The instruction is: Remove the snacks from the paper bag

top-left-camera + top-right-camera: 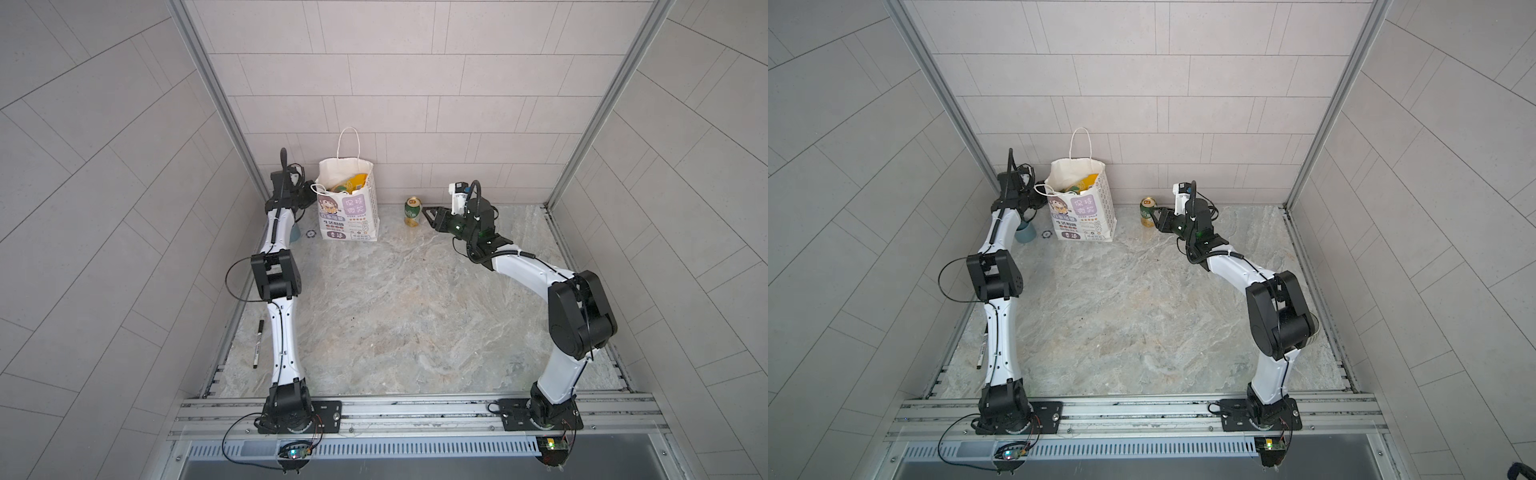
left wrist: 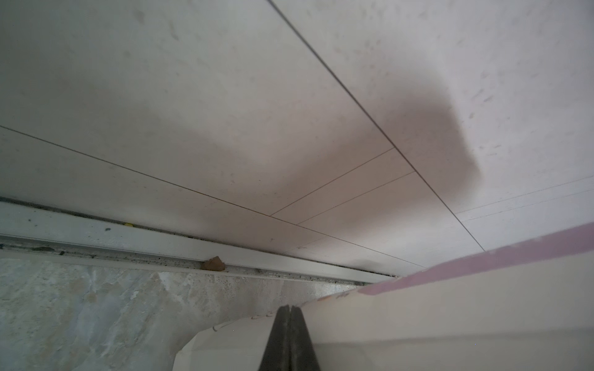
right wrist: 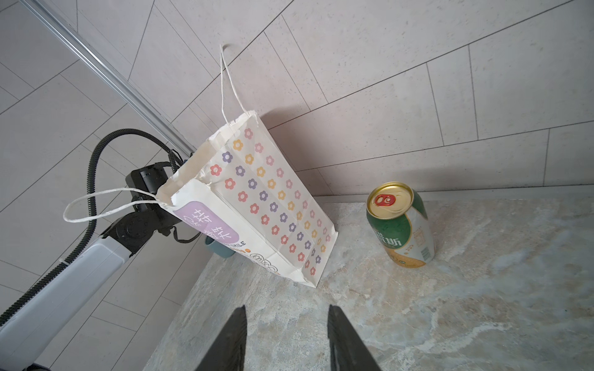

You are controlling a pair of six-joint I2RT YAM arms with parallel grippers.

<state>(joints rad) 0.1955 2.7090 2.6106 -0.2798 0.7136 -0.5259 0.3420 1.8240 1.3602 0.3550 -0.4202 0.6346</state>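
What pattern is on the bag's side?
Paper bag: small coloured flowers on white; best in right wrist view.

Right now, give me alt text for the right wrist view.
The paper bag stands by the tiled wall, flowered side facing the camera, a green-gold can upright beside it on the marble table. The right gripper is open and empty, short of both.

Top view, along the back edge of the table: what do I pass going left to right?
Blue cup → small black ring → paper bag → can.
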